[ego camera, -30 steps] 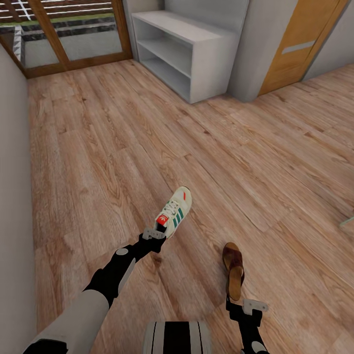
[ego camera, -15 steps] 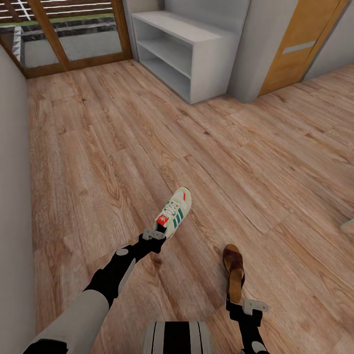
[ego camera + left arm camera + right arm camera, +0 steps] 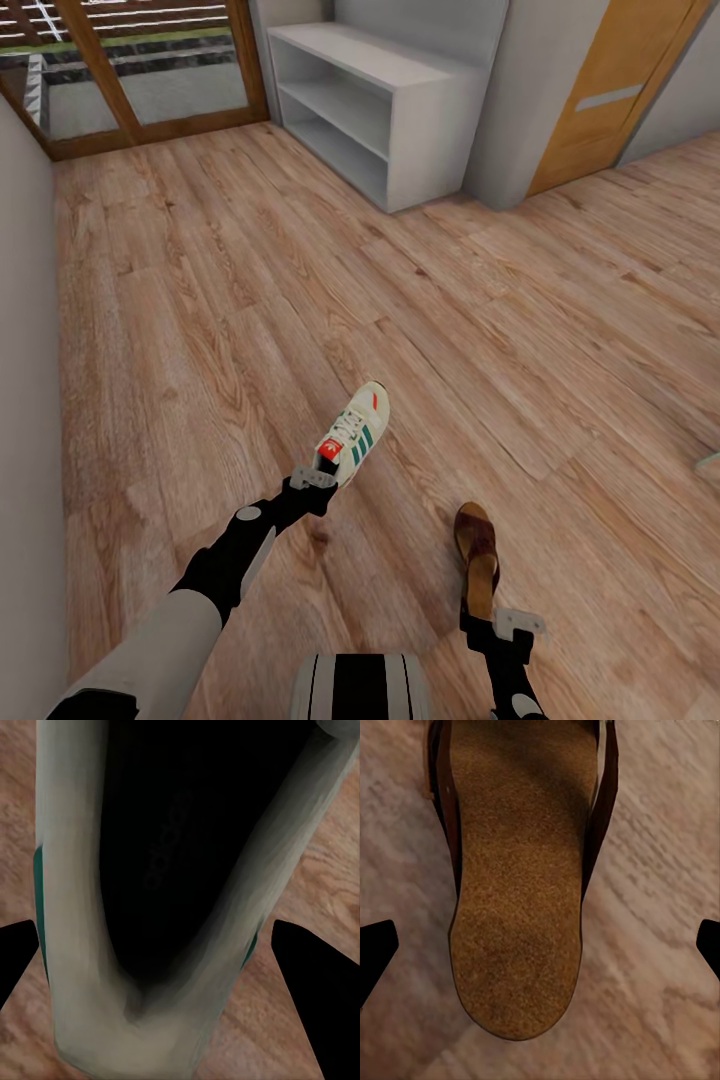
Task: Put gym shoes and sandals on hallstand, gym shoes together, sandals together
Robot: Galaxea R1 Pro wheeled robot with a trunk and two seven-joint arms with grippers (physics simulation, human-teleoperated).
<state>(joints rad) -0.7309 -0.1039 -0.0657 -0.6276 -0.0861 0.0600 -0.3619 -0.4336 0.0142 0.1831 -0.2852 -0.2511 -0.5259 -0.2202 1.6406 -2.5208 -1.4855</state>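
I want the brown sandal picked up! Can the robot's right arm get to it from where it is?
Probably yes. The right end effector sits just behind the sandal, at its heel end, its fingertips spread either side of the heel in the right wrist view. Nothing lies between them on the floor.

My left arm (image 3: 215, 575) had a pale grey upper sleeve, then glossy black segments with a small white disc at one joint. It ended in a light grey metal bracket at the left gripper (image 3: 318, 478). My right gripper (image 3: 497, 628) carried the same grey bracket on a black wrist. My trunk (image 3: 360, 687) showed grey with black vertical stripes.
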